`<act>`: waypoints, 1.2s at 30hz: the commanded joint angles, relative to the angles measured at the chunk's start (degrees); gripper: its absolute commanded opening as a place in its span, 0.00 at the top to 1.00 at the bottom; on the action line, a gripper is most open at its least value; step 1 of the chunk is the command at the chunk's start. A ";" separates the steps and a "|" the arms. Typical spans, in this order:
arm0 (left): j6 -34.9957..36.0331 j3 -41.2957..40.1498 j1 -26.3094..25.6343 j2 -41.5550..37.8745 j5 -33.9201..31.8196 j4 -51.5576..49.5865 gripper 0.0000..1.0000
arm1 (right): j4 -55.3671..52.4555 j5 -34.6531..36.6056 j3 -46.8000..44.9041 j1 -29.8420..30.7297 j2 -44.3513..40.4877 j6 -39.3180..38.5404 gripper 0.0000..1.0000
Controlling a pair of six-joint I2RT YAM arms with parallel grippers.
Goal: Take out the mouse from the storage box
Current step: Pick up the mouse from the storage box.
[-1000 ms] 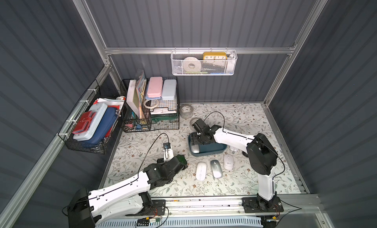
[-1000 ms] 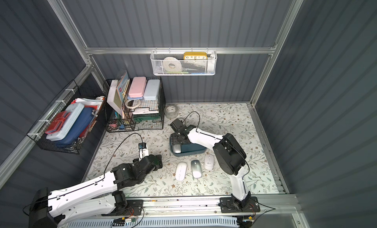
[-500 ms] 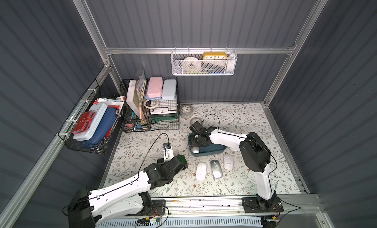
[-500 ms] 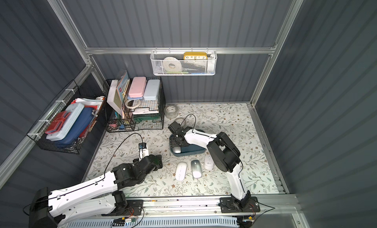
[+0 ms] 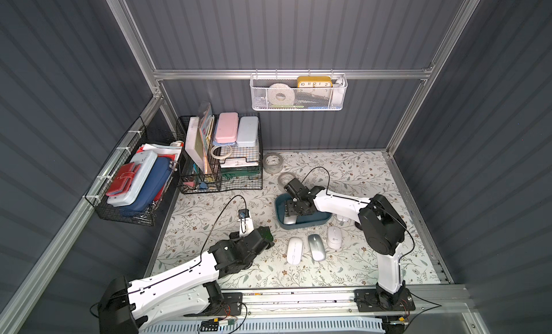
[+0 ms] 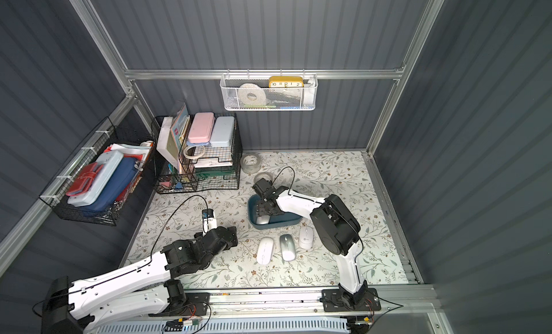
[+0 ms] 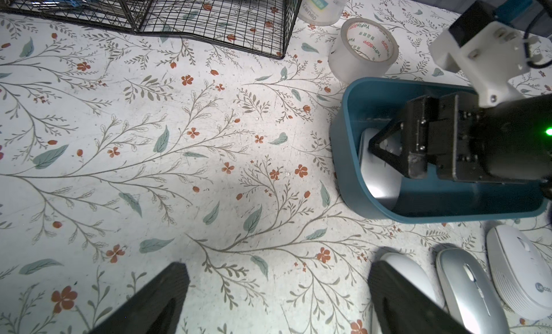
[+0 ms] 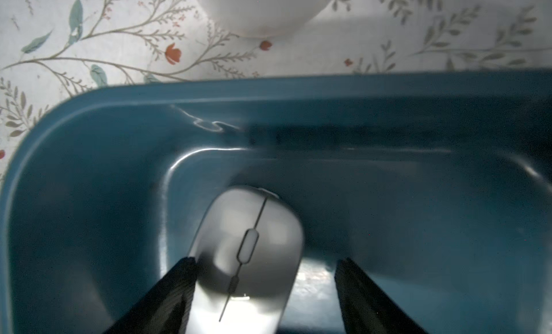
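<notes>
Lying flat at the left end of the storage box (image 8: 89, 168), the grey mouse (image 8: 245, 252) has not been lifted yet, and the rest of the box floor that shows is bare. The right gripper (image 8: 264, 266) reaches down into the box from the right with its jaws apart and the mouse between them. One finger (image 8: 179, 281) sits against the mouse's side and the other stands clear, so nothing is clamped; this looks like lining up for a squeeze across the narrow body.

Just near of the box, three other mice (image 5: 316, 246) lie side by side on the table (image 5: 209, 216), probably the place meant for this one too. A tape roll (image 7: 363, 48) stands just beyond the box's far wall. The left gripper (image 7: 277, 275) hangs wide open and empty over the table, left of that row, out of the way.
</notes>
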 commanded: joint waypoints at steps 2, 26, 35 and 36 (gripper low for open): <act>-0.07 -0.17 0.31 0.35 -0.16 -0.60 0.00 | 0.01 -1.85 0.43 0.27 -1.33 1.12 0.21; 0.17 -0.18 0.31 -0.01 -0.06 -0.72 0.01 | -11.33 2.88 11.74 4.20 10.80 13.64 0.20; 0.70 0.27 0.31 0.45 0.29 -0.24 0.01 | -12.23 3.92 12.77 4.15 8.79 12.33 0.43; 0.85 0.27 0.31 0.52 0.38 -0.11 0.01 | -12.54 4.35 12.96 4.19 8.16 12.06 0.44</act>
